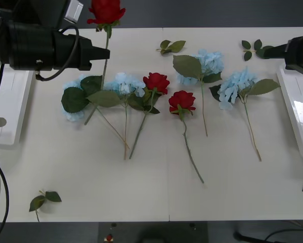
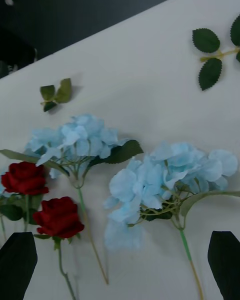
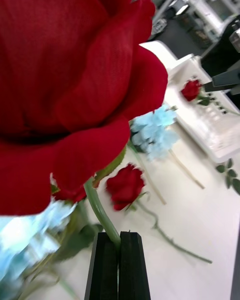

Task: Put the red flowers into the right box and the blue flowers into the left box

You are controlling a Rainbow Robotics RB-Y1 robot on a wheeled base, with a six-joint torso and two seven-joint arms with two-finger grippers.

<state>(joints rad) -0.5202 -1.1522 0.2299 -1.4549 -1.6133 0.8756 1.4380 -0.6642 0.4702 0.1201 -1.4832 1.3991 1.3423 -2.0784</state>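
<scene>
— Red roses (image 1: 156,82)?
— Four. Three seen from the front, plus a fourth in the left wrist view.
— Blue flowers (image 1: 235,86)?
— Four as well: two overlapping on the left, two apart on the right.
— Loose leaf sprigs (image 1: 171,46)?
— Four again, one cut off at the right edge.
— White trays (image 1: 9,136)?
— Two, one at each side.

No text, label, brand, number or sign can be read on anything here.
</scene>
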